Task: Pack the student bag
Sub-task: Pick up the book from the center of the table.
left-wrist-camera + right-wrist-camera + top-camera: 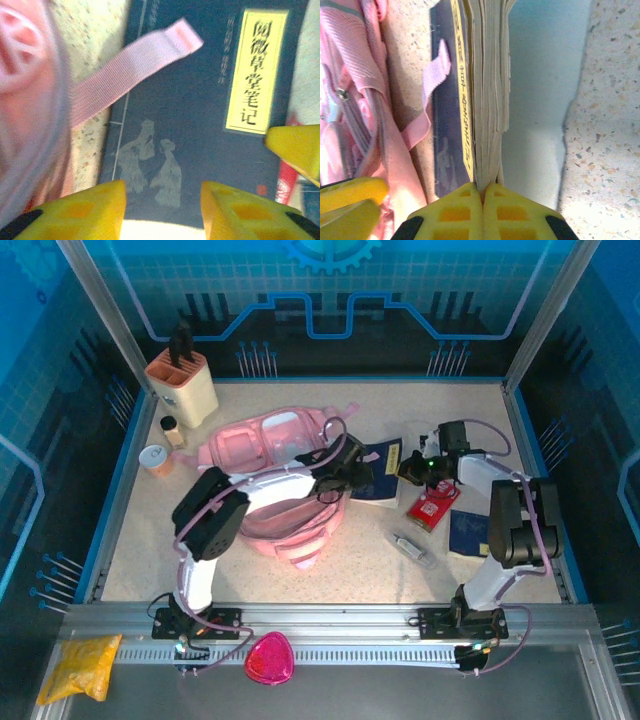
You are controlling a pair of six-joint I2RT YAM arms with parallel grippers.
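Top external: speckled table point(360, 570), blue walls point(300, 280)

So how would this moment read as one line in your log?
right jaws: shut on dark blue book pages | left jaws: open over its cover | pink student bag: beside book, strap across cover

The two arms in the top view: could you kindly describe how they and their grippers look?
Both the left arm and the right arm have white links and bulky black joints, with lilac cables looping along them. A small green light glows near the right wrist. The left gripper and right gripper have chunky yellow fingers with black patches.
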